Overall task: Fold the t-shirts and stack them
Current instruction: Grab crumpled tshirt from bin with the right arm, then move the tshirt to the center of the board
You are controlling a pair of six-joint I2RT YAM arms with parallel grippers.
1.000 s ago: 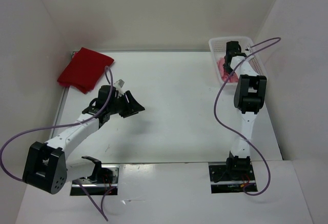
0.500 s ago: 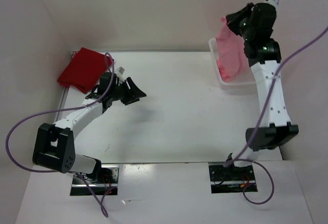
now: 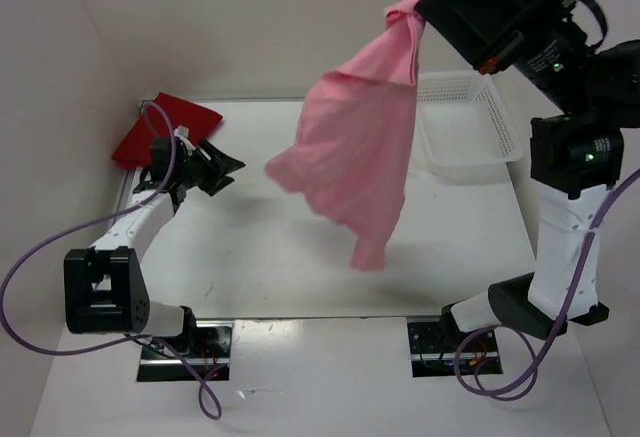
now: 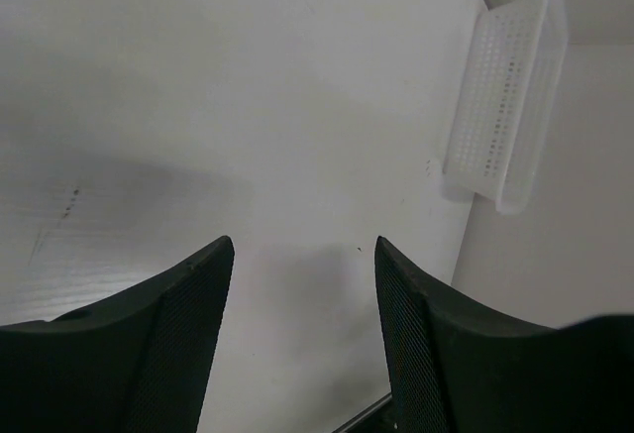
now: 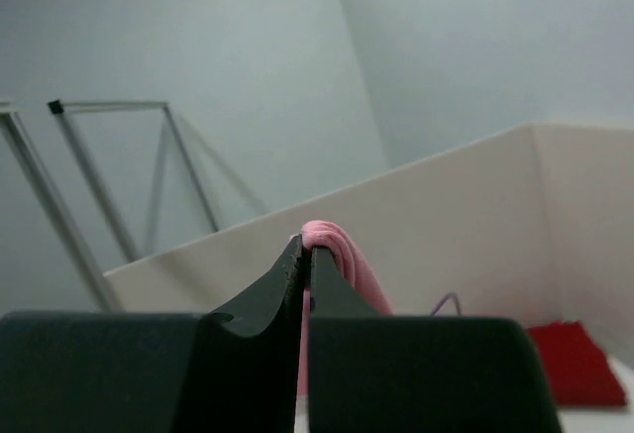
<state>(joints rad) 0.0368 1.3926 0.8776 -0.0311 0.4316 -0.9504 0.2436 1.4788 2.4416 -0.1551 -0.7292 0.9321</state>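
A light pink cloth t-shirt (image 3: 355, 157) dangles from the right tool (image 3: 428, 9), high above a white bench (image 3: 300, 277)
The right tool is clamped on a bunched edge of the shirt, which hangs loose, clear of the bench, left of a white plastic mesh basket (image 3: 470, 122). A dark red cloth t-shirt (image 3: 160, 132) lies folded in the far left corner; just beside it the left tool (image 3: 225, 167) hovers, jaws apart, holding nothing

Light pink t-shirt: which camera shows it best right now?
Top external. It shows the whole light pink t-shirt hanging in the air from the shut right jaws, above the table. Right wrist shows only a pinched fold between those jaws. Left wrist shows none of it.
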